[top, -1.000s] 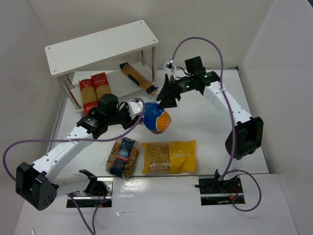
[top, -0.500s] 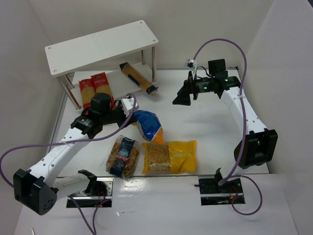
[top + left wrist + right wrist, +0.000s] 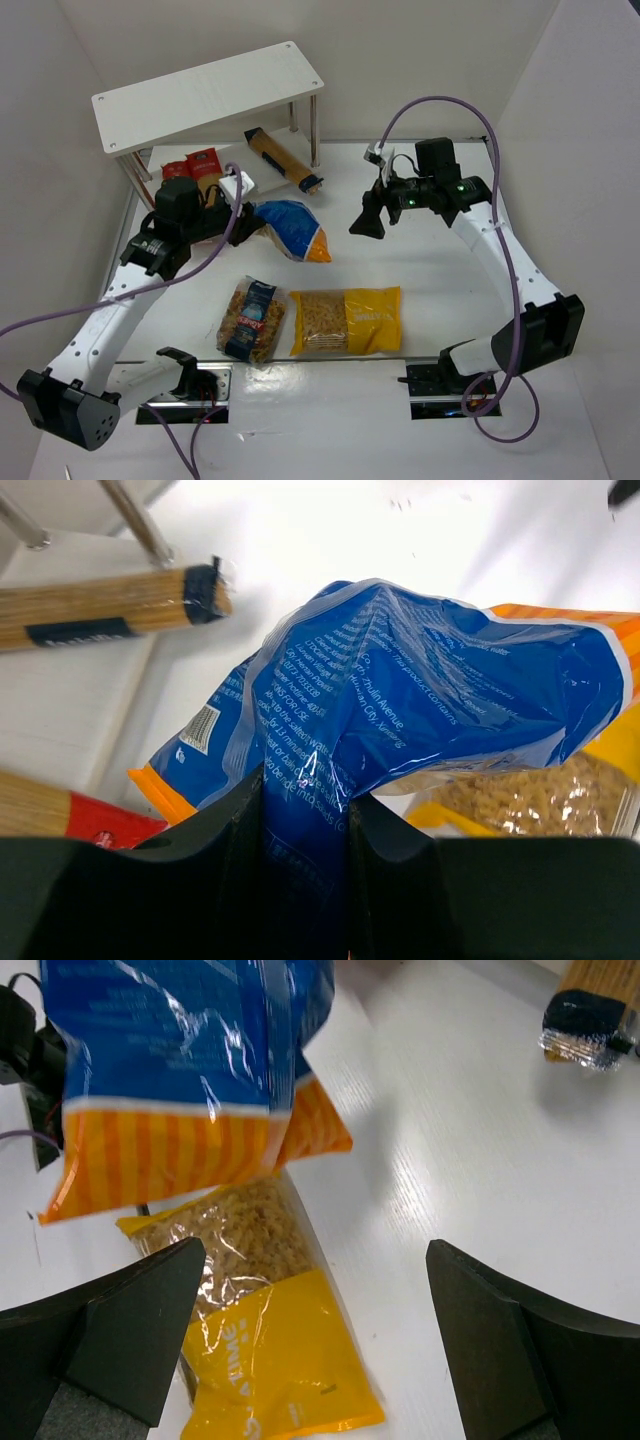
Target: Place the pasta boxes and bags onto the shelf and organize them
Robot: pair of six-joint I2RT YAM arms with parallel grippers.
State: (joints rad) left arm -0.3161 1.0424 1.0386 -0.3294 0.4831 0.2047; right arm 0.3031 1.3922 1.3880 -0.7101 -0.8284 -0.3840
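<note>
**Grip.** The left gripper (image 3: pixel 305 820) is clamping one edge of the blue bag (image 3: pixel 290 228), jaws closed on the film. The bag is hanging just in front of the shelf (image 3: pixel 210 95), its orange end pointing away from the shelf.

**Other arm.** The right gripper (image 3: pixel 366 222) is standing wide open and empty, off the shelf's right front corner and apart from the bag.

**Stock.** 2 red packs (image 3: pixel 200 165) and the slim pack (image 3: pixel 283 160) are lying under the shelf's top board. The yellow bag (image 3: pixel 347 320) and the fusilli bag (image 3: pixel 252 318) are lying well in front of the shelf.

**Judgement.** The step in hand appears to be carrying the blue bag to the shelf.
- The upper side of the shelf's top board looks like the likeliest spot.
- The bag is soft and sagging, so it should be lifted over the top board's front edge.
- Its weight should be resting on the board before the jaws let go.
- The bag is at risk of swinging into a post.
</note>
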